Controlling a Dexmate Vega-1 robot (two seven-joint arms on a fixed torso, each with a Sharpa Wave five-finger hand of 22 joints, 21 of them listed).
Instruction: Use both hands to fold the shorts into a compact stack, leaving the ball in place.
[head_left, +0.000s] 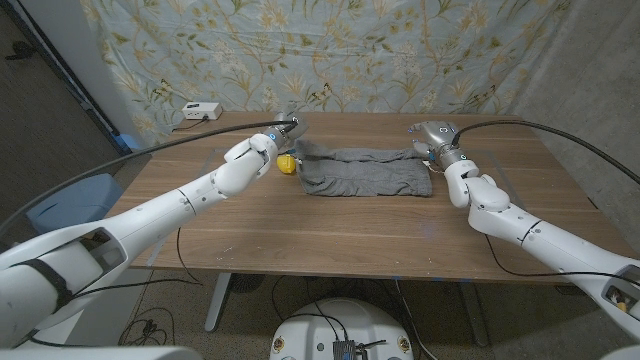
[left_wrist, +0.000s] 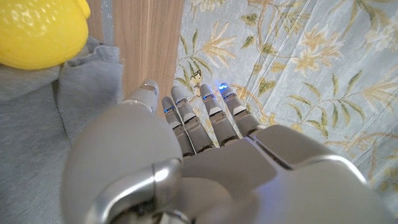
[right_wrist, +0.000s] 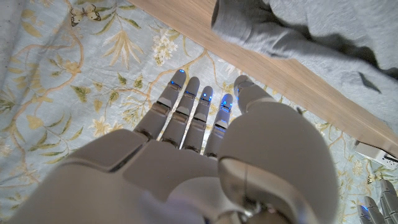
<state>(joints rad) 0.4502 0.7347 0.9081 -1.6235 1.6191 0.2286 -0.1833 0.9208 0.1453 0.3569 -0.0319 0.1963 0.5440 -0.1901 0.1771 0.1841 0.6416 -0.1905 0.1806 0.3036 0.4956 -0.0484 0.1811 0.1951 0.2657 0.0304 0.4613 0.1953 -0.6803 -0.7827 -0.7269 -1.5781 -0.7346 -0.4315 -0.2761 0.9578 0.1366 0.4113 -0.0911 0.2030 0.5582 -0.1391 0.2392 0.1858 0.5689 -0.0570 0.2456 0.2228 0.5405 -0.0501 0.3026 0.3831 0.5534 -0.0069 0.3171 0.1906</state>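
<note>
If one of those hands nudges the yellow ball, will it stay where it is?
Probably not. The ball looks lemon-shaped and dimpled, but it would likely still roll on the bare table. It looks small, so probably light. It touches the shorts, whose soft edge might stop it on that side, though tugging the cloth could also set it moving.

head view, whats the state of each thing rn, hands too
shorts: spread out on the table, not yet a compact stack
ball: on the table at the shorts' left end
left hand: open, holding nothing
right hand: open, holding nothing
</note>
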